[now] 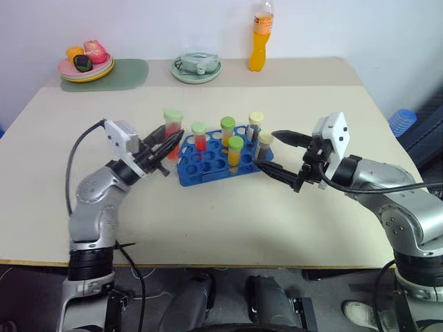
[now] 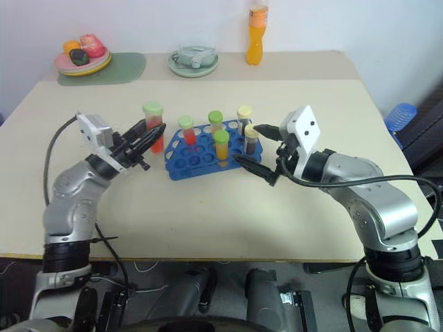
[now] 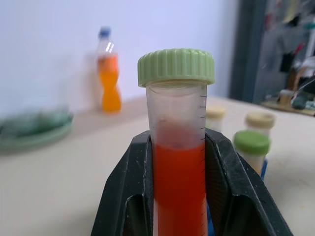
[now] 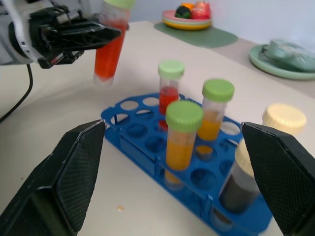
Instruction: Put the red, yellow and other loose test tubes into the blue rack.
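Observation:
A red test tube (image 1: 172,137) with a pale green cap stands upright in the air just left of the blue rack (image 1: 205,167). My left gripper (image 1: 169,142) is shut on it, and its black fingers (image 3: 133,187) clamp the tube (image 3: 179,172) on both sides. The rack holds several capped tubes: a red one (image 1: 199,138), two yellow-orange ones (image 1: 235,152) and two dark ones with cream caps (image 1: 264,145). My right gripper (image 1: 275,153) is open at the rack's right end, level with the tubes, with nothing between its fingers (image 4: 74,177).
At the table's far edge stand a tall orange drink bottle (image 1: 260,43), a round pale green dish (image 1: 196,68) and a plate of toy food (image 1: 86,66) on a green mat (image 1: 131,73). A blue object (image 1: 403,121) sits off the table's right side.

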